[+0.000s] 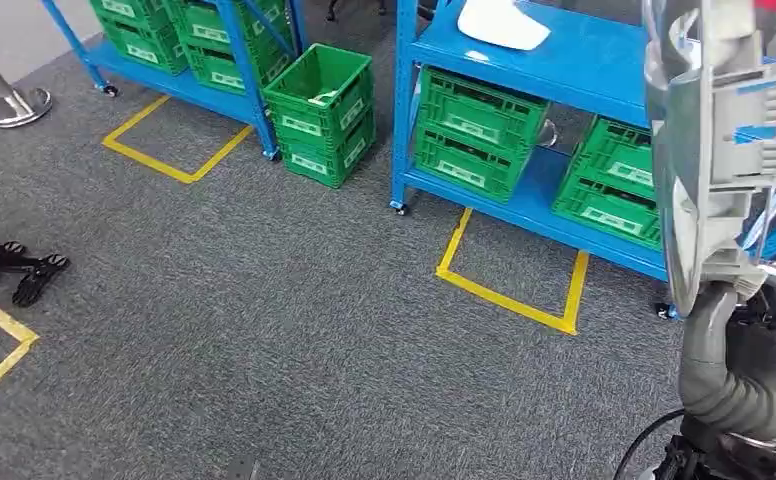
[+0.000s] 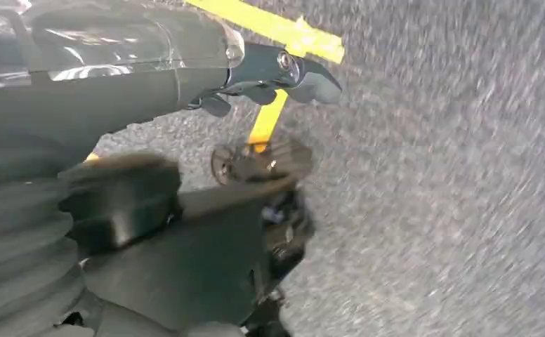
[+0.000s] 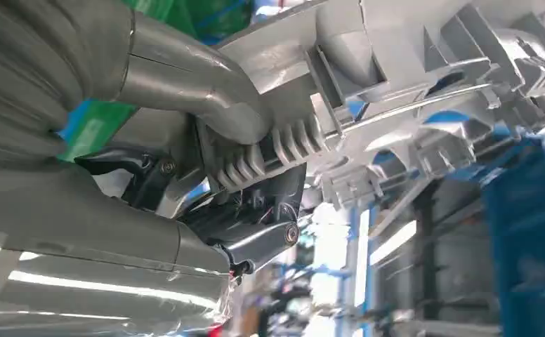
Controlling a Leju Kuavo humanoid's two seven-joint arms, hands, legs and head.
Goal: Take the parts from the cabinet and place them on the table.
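The right robot hand (image 1: 754,330) grips a long grey plastic part (image 1: 724,130) by its lower end and holds it upright at the right of the head view, in front of the blue rack (image 1: 584,60). In the right wrist view the thumb and darker fingers (image 3: 255,239) clamp a ribbed section of the part (image 3: 424,77).

The left robot hand (image 2: 284,74) hangs over grey carpet (image 2: 466,175) and yellow tape (image 2: 277,28); its dark fingers look curled with nothing in them, though the view is blurred.

Green crates (image 1: 479,125) sit on the rack's bottom shelf, two stacked at the left and more (image 1: 612,185) at the right; their contents are hidden. A white part (image 1: 504,22) lies on the shelf above. Between the racks a stack of two crates (image 1: 321,110) stands on the carpet, the top one open, with a pale piece inside. More crates (image 1: 179,30) fill the second blue rack (image 1: 244,60) at the upper left. Each crate carries a white label, too small to read.

Yellow tape (image 1: 509,290) marks squares on the carpet before each rack.
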